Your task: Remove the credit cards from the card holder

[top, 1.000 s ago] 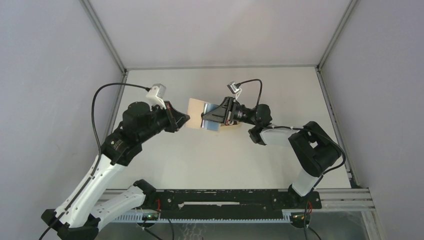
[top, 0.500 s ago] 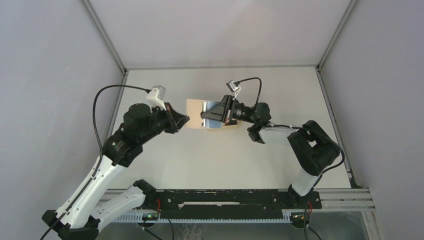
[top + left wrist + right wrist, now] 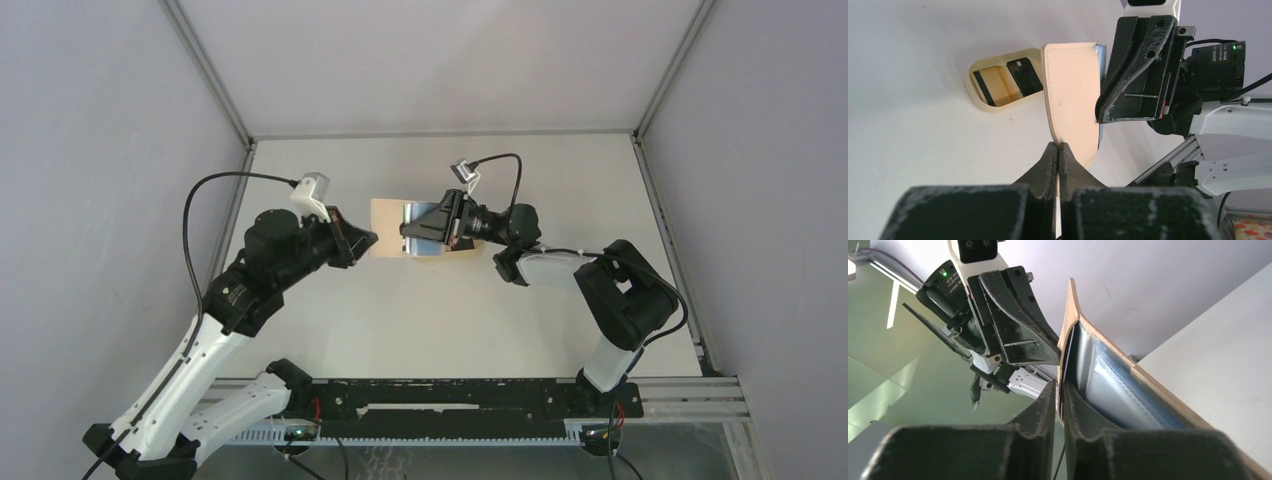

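Left wrist view puts the left gripper (image 3: 1058,147) first. Its jaws are pressed together on the near edge of the card holder (image 3: 1070,95), whose beige outer panel stands up straight ahead of the fingertips, lifted off the table. Ahead and to the left of that gripper, well apart from the holder, an oval tray (image 3: 990,107) holds the tan-brown card (image 3: 990,84) and the black card (image 3: 1024,76) side by side, so both look already out. To the right of the panel the right gripper (image 3: 1060,390) comes in from the opposite side. In its own camera its fingers are closed on a thin leaf at the holder's edge, one finger outside the cover and one inside against the clear sleeves (image 3: 1118,390) (whether a further card sits in that pinch I cannot tell; only a thin dark edge shows). The holder looks light and soft, a leather-like skin that would likely flop at its fold if held by one corner alone. I judge it best pinched flat across a panel at opposite edges, not at the hinge. Any card left inside would be stiff, thin and slick, probably held snug by its sleeve. Its exposed short edge is the place to take hold, pulling straight along the pocket, since a skewed pull could buckle the sleeve or drag the holder out of the left jaws.
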Robot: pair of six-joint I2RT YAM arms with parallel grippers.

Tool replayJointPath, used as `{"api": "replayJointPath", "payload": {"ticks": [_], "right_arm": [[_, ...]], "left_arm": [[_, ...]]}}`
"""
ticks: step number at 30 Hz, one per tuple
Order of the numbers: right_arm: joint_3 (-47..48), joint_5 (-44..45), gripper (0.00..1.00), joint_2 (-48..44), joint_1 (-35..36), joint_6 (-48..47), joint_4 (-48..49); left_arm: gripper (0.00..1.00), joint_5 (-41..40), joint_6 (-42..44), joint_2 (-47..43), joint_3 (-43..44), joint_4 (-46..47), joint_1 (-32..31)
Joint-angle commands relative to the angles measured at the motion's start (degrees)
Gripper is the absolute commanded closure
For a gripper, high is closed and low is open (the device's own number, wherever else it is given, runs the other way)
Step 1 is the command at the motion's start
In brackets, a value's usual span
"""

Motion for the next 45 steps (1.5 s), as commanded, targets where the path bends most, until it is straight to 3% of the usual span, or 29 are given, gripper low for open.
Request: {"api": "replayJointPath", "payload": {"ticks": [1,13,28,45], "right_arm": [[2.53,0.97,0.79,-0.07,-0.02,0.67,3.91],[2.96,1.43,0.78,0.23,0.03,1.06,3.88],[2.94,1.79,1.00,0.67,-0.45,1.99,4.39],[-1.19,-0.68,1.00,0.09,-4.87,2.40,5.45]], "left_arm": [[1.00,1.30,1.08,-0.93,-1.91,-0.64,0.07],[1.00,1.26,1.43,-0.68,-2.15,-0.76,0.03],[1.00,0.89,1.81,-1.26,-3.01,-1.94,0.13],[1.00,-3.41,2.80,-5.94,-3.44,-5.36,4.21]]}}
